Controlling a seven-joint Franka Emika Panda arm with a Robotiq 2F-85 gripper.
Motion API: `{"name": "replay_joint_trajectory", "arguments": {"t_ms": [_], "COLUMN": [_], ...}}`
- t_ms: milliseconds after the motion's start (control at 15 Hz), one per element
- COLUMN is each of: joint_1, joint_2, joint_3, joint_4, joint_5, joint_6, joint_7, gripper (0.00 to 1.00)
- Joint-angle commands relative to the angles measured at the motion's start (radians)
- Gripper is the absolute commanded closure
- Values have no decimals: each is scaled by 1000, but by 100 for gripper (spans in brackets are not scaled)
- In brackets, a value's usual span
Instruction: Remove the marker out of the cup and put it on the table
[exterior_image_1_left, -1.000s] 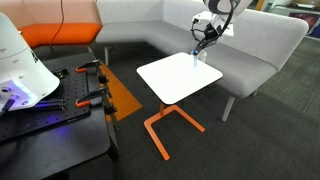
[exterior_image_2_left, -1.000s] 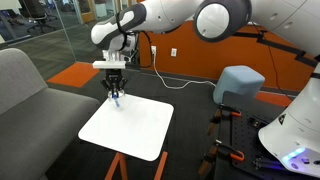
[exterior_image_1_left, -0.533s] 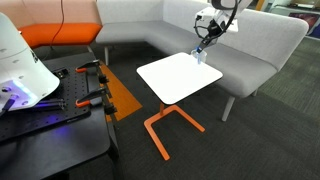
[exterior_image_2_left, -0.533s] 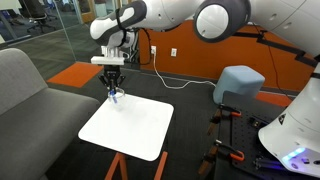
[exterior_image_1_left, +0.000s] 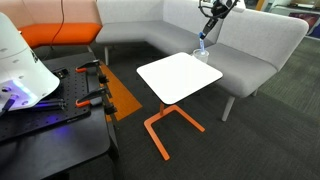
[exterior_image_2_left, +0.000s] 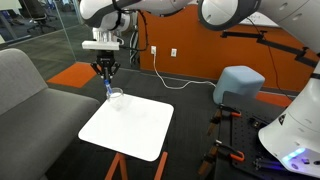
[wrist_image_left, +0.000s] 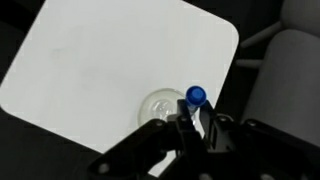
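The white square table (exterior_image_1_left: 172, 78) with its orange frame shows in both exterior views and fills the wrist view (wrist_image_left: 100, 60). The clear cup (exterior_image_1_left: 203, 53) stands upright at its far corner, also seen in an exterior view (exterior_image_2_left: 116, 97) and the wrist view (wrist_image_left: 160, 106). My gripper (exterior_image_1_left: 208, 27) is shut on the blue marker (exterior_image_1_left: 204, 40) and holds it upright, lifted above the cup. In an exterior view the gripper (exterior_image_2_left: 104, 71) holds the marker (exterior_image_2_left: 107, 88) just above and beside the cup's rim. In the wrist view the marker's blue end (wrist_image_left: 196, 96) sticks out between the fingers (wrist_image_left: 196, 122).
A grey sofa (exterior_image_1_left: 250, 45) wraps behind the table. A black workbench with tools (exterior_image_1_left: 50, 105) stands to one side. A grey-blue stool (exterior_image_2_left: 238, 85) and an orange wall lie beyond the table.
My gripper has risen from down at the cup, taking the marker up out of the cup. The cup stays on the table corner.
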Motion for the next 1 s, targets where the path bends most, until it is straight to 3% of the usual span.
{"name": "replay_joint_trajectory", "arguments": {"t_ms": [0, 400, 600, 933], "joint_1": [59, 180, 233, 291], "joint_2": [-123, -267, -308, -325], "joint_3": [-54, -143, -156, -178], "joint_4": [-139, -375, -509, -701], "joint_5": [-78, -235, -300, -377], "joint_6": [-30, 4, 38, 248], "joint_7": [45, 173, 235, 409], "gripper": [95, 95, 95, 95]}}
